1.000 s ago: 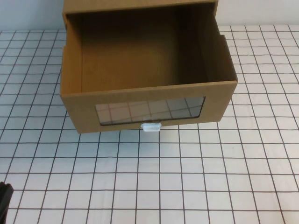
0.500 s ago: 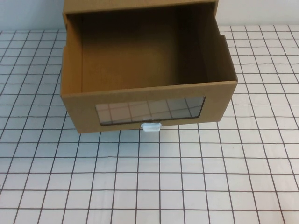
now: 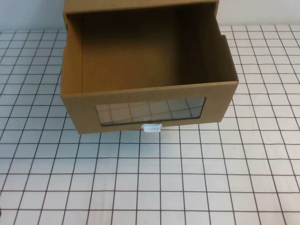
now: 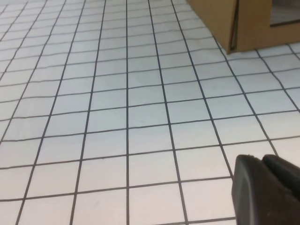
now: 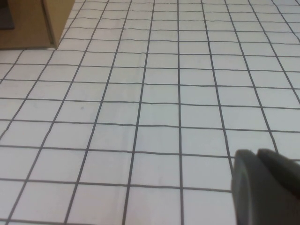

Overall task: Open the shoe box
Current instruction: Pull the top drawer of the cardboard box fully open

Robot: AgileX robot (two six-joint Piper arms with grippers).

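Observation:
The brown cardboard shoe box (image 3: 150, 105) stands at the back middle of the table. Its drawer is slid out toward me and shows an empty inside. The drawer front has a clear window and a small white pull tab (image 3: 151, 127). The outer sleeve (image 3: 140, 3) sits behind it. Neither arm shows in the high view. My left gripper (image 4: 262, 161) is shut and empty, low over the table, with the box corner (image 4: 243, 23) far ahead of it. My right gripper (image 5: 257, 154) is also shut and empty, and the box's other corner (image 5: 33, 23) lies far ahead of it.
A white cloth with a black grid (image 3: 187, 178) covers the table in front of and on both sides of the box. A pale wall rises behind the box.
A dark part of the left arm at the lower left edge of the high view has drawn back out of sight. The box has not moved.

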